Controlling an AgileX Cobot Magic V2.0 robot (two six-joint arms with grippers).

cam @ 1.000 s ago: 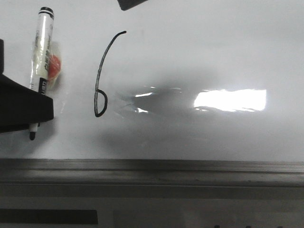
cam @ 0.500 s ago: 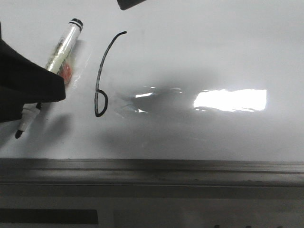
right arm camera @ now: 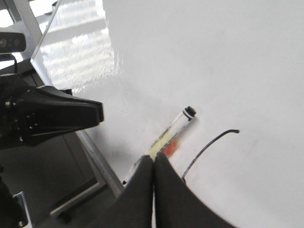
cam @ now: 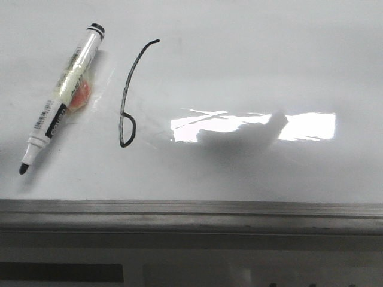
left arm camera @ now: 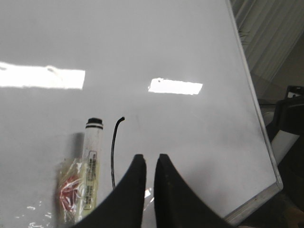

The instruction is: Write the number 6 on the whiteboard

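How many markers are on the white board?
1. The marker lies uncapped and slanted on the whiteboard, just left of the number 6, tip toward the grey edge rail. No others show; parts of the board lie outside the views.

- Whiteboard (cam: 251,66): glossy, smooth white, mirroring a bright light patch.
- Edge rail (cam: 191,209): dull grey metal along the near edge.
- Marker (cam: 61,98): smooth white plastic barrel, printed label.
- Number 6 (cam: 127,101): matt black ink.

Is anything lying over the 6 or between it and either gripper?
Nothing visible does. The 6 lies uncovered on the whiteboard; the marker rests beside it, apart. Both the left gripper and right gripper are off the board.
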